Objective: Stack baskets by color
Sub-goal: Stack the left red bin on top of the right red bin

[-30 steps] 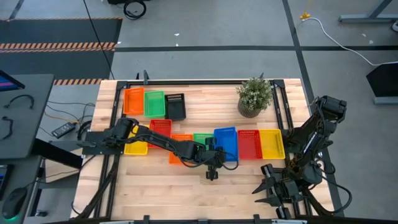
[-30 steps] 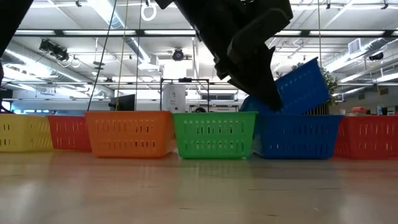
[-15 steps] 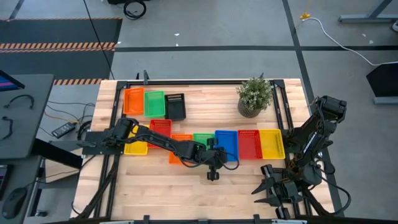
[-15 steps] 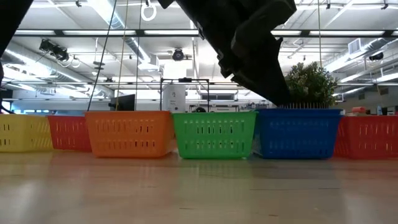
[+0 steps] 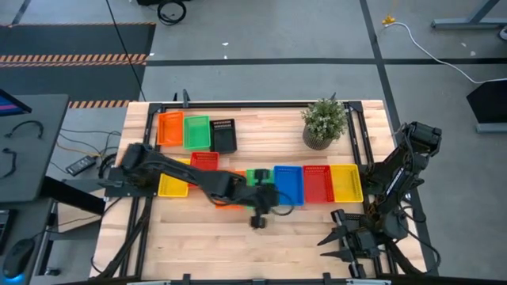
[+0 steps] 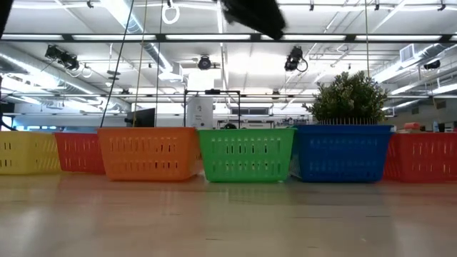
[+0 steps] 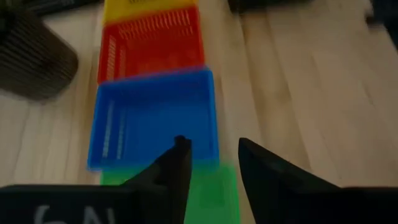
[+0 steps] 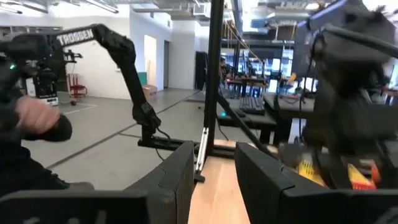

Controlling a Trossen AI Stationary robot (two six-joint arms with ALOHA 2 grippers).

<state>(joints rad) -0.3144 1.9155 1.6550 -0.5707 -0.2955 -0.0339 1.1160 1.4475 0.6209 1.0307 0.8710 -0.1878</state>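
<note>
A row of baskets stands across the table's middle: yellow point(image 5: 173, 187), red point(image 5: 204, 161), orange point(image 6: 148, 152), green point(image 5: 257, 176), blue point(image 5: 287, 184), red point(image 5: 316, 182) and yellow point(image 5: 345, 182). Orange point(image 5: 169, 128), green point(image 5: 196, 132) and black point(image 5: 224, 136) baskets sit at the far left. My left gripper point(image 7: 211, 155) hangs open above the green basket point(image 7: 211, 186), pointing down toward the blue one point(image 7: 152, 121), and touches nothing. My right gripper point(image 5: 341, 245) waits open at the near right corner, with nothing between its fingers point(image 8: 180, 168).
A potted green plant point(image 5: 323, 123) stands at the far right, behind the blue and red baskets. Bare wood lies along the near side of the row point(image 5: 206, 241). A black frame point(image 5: 360, 142) runs along the table's right and far edges.
My left gripper has let go of a blue basket that stood tilted in the blue one of the row. That basket has dropped level into it. The gripper has then risen well clear and drawn back a little toward the table's left.
</note>
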